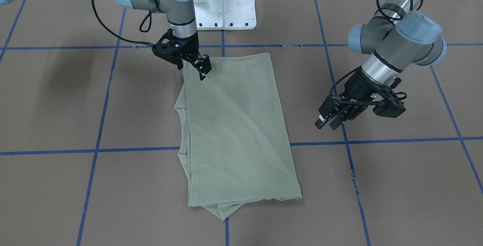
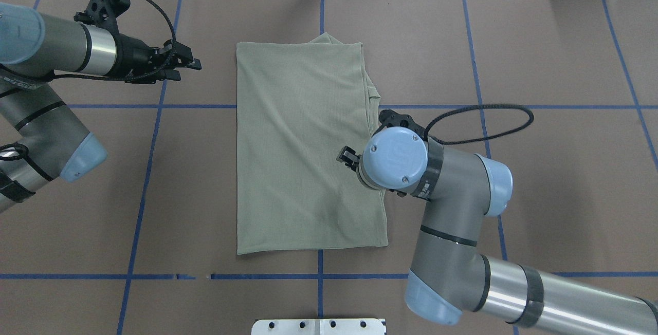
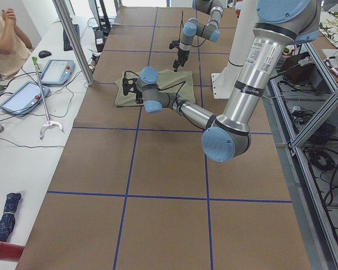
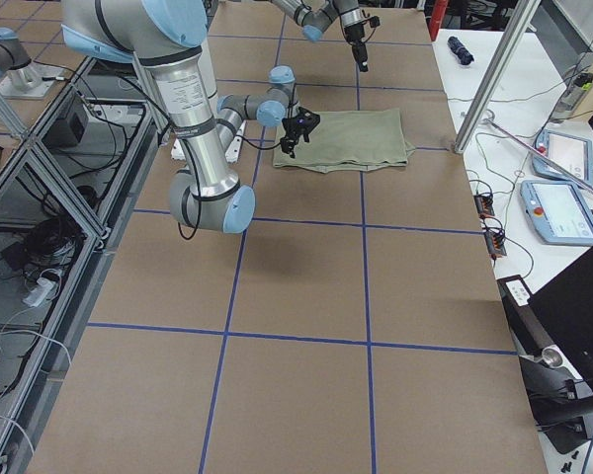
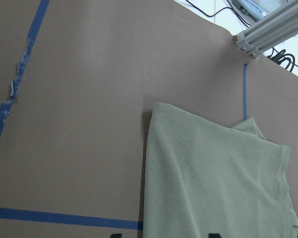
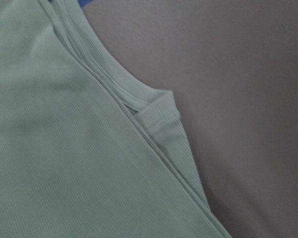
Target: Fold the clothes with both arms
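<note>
The sage-green shirt (image 1: pixel 234 125) lies folded into a long rectangle at the table's middle, its ribbed collar (image 6: pixel 124 94) at the edge on my right side. It also shows in the overhead view (image 2: pixel 303 145) and the left wrist view (image 5: pixel 213 183). My right gripper (image 1: pixel 203 71) hangs tilted, low over the shirt's near right edge, and looks open and empty. Most of it is hidden under the wrist in the overhead view (image 2: pixel 347 156). My left gripper (image 1: pixel 327 123) is open and empty, above bare table to the shirt's left (image 2: pixel 187 68).
The white pedestal base (image 1: pixel 224 4) stands at my edge of the table. Blue tape lines (image 1: pixel 98 149) cross the brown surface. A side table with teach pendants (image 3: pixel 56 70), an aluminium post (image 3: pixel 73 39) and a seated person (image 3: pixel 3 39) lie beyond the far edge.
</note>
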Controlling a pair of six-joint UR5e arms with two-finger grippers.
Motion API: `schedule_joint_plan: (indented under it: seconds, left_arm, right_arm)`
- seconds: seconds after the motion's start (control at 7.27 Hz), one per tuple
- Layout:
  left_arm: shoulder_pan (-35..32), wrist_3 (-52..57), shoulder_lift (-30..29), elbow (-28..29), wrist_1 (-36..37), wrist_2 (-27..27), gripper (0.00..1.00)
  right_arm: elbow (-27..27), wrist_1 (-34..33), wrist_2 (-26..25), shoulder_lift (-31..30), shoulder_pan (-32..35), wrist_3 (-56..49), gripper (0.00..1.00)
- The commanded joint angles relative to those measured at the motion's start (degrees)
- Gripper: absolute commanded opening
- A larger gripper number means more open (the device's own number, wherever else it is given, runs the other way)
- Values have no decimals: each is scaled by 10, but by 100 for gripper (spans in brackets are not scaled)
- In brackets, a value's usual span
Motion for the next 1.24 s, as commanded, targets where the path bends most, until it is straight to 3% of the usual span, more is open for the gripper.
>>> schedule_joint_plan:
  seconds: [0.0,0.83,1.1]
  left_arm:
    - [0,0,1,2,0,2,66]
    - [0,0,1,5,-1,4,66]
    - [0,0,1,6,-1,4,66]
  right_arm:
    - [2,2,-7,-12,-30,42,99]
    - [-22,5,-3,-6,-19,35,96]
    - [-33,36,0,-6,-20,39,95]
